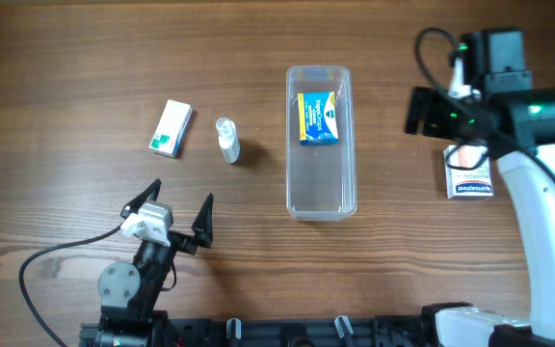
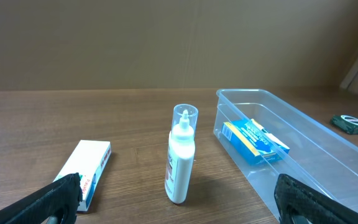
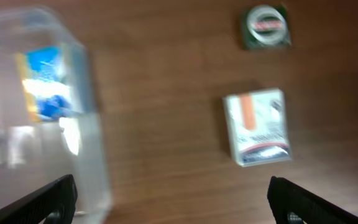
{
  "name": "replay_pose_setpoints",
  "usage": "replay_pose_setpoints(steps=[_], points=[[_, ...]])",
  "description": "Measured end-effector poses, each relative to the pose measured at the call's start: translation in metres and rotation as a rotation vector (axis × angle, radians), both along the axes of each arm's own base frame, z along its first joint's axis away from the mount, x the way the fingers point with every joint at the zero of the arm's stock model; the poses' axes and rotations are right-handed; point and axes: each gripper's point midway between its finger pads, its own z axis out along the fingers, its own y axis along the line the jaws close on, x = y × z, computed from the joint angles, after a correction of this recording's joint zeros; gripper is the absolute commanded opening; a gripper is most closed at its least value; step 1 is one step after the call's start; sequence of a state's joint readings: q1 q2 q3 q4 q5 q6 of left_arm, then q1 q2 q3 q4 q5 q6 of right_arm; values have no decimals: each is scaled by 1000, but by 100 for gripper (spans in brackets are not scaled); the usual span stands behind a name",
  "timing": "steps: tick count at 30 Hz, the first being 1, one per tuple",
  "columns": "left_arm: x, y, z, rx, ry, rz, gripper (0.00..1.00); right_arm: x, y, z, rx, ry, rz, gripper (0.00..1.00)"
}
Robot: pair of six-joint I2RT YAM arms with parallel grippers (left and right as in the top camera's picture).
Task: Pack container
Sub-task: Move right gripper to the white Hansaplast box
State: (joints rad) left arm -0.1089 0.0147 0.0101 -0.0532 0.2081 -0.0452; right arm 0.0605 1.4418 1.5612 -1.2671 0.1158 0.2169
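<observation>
One packed: a blue-and-yellow box (image 1: 319,118) lies flat inside the container (image 1: 321,193), at the end away from the arm bases. The rest of the bin floor is bare.
Bin position: the container sits mid-table between my two arms, open top up, its long side running away from the bases.
Four outside, by my count: a white-and-green box (image 1: 171,128) and a small white bottle (image 1: 227,141) with a clear cap are left of the bin. A white box with an orange stripe (image 3: 258,127) and a dark green pack (image 3: 265,26) are to its right.
Progress: early, I judge. One is in and four are loose, if all of them are meant for the bin.
Bottle: upright in the left wrist view, near the bin but apart from it.
Left hand: the left gripper (image 1: 180,196) has its fingers spread wide with nothing between them. It is low by its base, facing the bottle and the white-and-green box.
Right hand: the right gripper (image 3: 171,186) has its fingers wide apart at the lower corners of its wrist view and holds nothing. It is over bare wood between the bin and the orange-striped box.
Writing: none that I can read.
- The blue-and-yellow box has white lettering, too small to read.
- The orange-striped box has a dark printed band along one end, illegible.
- The green pack shows a round pale mark, blurred.
- The white-and-green box has red print on its side, unreadable.
</observation>
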Motion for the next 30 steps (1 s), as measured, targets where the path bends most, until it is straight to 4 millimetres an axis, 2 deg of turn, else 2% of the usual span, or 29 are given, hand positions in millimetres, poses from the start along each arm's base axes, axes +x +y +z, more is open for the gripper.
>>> replay_pose_setpoints(steps=[4,6,9,12,14,16,20,22,25,30], points=[[0,0,0,0,0,0,100,-12,-33,-26,-21,102,-55,100],[0,0,0,0,0,0,100,-17,-38,-35,-25,146,-59,100],[0,0,0,0,0,0,100,-18,-38,-37,-52,164,11,99],[0,0,0,0,0,0,100,-9,-40,-34,-92,138,97,100],[0,0,0,0,0,0,100,1,-45,-32,-113,98,118,100],[0,0,0,0,0,0,100,3,-53,-36,-133,100,127,100],[0,0,0,0,0,0,100,-8,-75,-61,-131,161,95,100],[0,0,0,0,0,0,100,-16,-84,-83,-129,211,95,100],[0,0,0,0,0,0,100,-20,-87,-107,-136,248,136,100],[0,0,0,0,0,0,100,-21,-90,-132,-145,285,189,99]])
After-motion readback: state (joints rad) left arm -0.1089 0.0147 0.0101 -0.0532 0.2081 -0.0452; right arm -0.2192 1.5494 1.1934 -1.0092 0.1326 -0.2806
